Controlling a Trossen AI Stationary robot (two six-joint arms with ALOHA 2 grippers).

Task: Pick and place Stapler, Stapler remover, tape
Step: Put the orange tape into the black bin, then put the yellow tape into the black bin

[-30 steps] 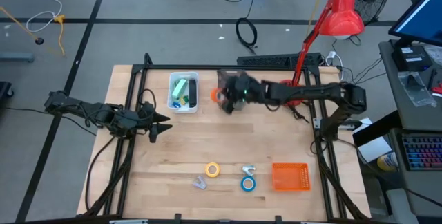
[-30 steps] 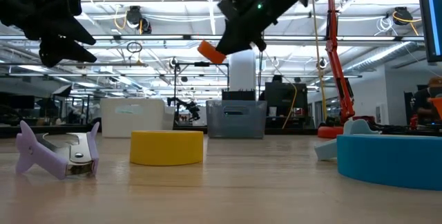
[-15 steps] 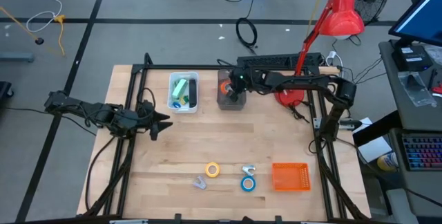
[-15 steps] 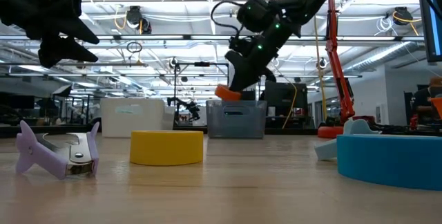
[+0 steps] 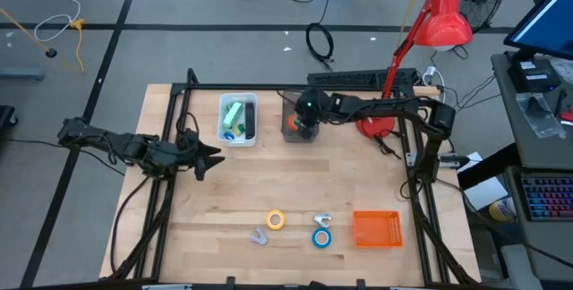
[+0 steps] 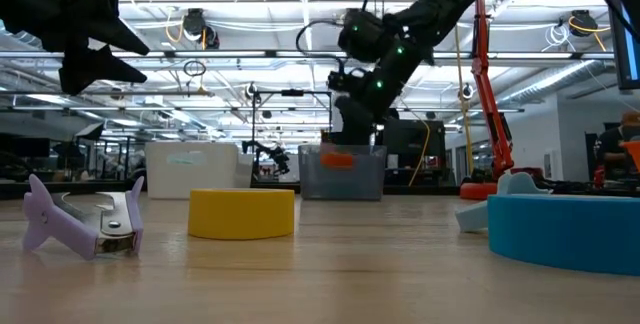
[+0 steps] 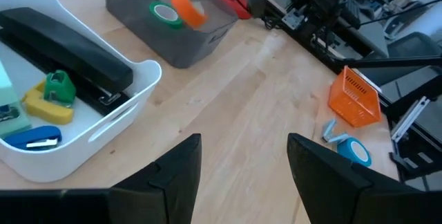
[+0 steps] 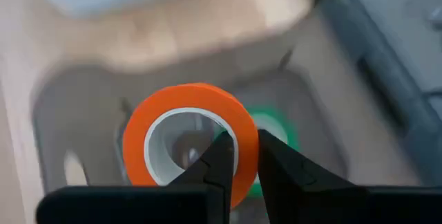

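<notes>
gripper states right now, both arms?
Left gripper: open, empty, hovering over the table's left side.
Right gripper: shut on the orange tape roll, over the grey bin.

Two bins are placed side by side at the table's (image 5: pixel 224 191) far edge. In the left bin (image 5: pixel 238 118) a stapler (image 7: pixel 69 51) is laid. Two tape rolls (image 5: pixel 276 220) and a basket (image 5: pixel 376 228) are placed along the near edge.
</notes>
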